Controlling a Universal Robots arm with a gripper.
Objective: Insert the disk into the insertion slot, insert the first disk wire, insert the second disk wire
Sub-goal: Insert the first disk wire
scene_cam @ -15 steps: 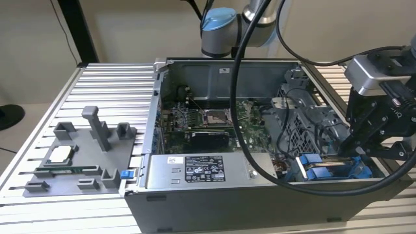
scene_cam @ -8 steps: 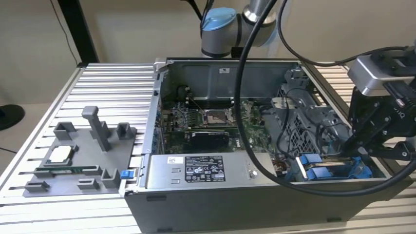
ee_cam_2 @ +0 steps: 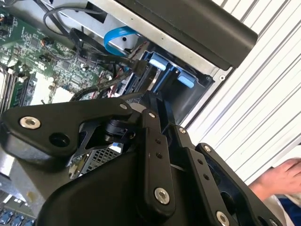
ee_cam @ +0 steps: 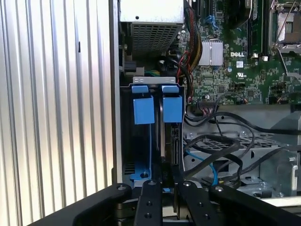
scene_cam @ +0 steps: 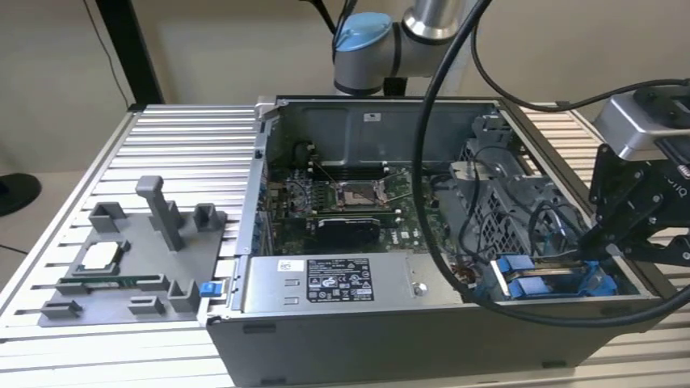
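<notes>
The disk (ee_cam: 168,141) stands edge-on in the insertion slot (ee_cam: 141,146), a grey bay with blue rails and two blue tabs at its far end. My gripper (ee_cam: 167,190) sits at the near end of the bay, its black fingers (ee_cam: 150,202) closed against the disk's two sides. In the exterior view the gripper (scene_cam: 595,257) hangs over the case's front corner on the exterior view's right. There the disk's blue frame (scene_cam: 591,279) rises from the slot (scene_cam: 528,283). Loose black wires (ee_cam: 221,141) and a blue wire (ee_cam: 207,165) lie beside the bay.
The open computer case holds a motherboard (scene_cam: 345,202), a grey power supply box (scene_cam: 323,283) and a perforated metal cage (scene_cam: 506,194). A grey fixture (scene_cam: 129,259) sits on the ribbed table at the exterior view's left. A person's hand (ee_cam_2: 282,179) rests on the table beside the case.
</notes>
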